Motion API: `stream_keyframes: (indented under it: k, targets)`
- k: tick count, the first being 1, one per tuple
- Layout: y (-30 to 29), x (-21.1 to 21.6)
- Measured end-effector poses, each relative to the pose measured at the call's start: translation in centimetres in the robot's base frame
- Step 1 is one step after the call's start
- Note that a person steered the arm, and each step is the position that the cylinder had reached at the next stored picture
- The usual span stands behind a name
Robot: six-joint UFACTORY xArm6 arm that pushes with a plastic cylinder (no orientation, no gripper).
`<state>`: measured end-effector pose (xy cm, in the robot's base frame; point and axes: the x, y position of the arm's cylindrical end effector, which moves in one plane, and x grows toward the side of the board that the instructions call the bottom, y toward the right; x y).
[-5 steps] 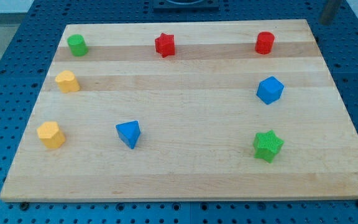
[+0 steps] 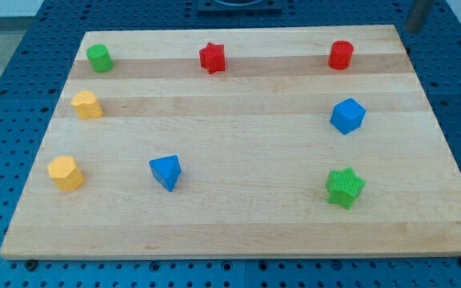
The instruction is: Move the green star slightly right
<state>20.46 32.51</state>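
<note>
The green star (image 2: 345, 187) lies on the wooden board (image 2: 238, 232) at the view's lower right. My rod shows blurred at the view's top right corner, just past the board's top right corner. Its tip (image 2: 411, 30) is far above the green star and touches no block. The nearest block to the tip is the red cylinder (image 2: 341, 55).
A blue hexagonal block (image 2: 347, 116) sits above the green star. A red star (image 2: 212, 58) and a green cylinder (image 2: 98, 58) lie along the top. Two yellow blocks (image 2: 86, 105) (image 2: 66, 174) stand at the left, and a blue triangular block (image 2: 166, 172) lies low centre-left.
The rod at the top right corner has shifted a little to the left. No block has moved.
</note>
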Motion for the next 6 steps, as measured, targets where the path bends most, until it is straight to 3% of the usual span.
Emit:
stream_keyframes:
  k: [3, 4, 6]
  targets:
    - [-0.2, -0.2]
    - [0.0, 1.6]
    - [-1.5, 10.5]
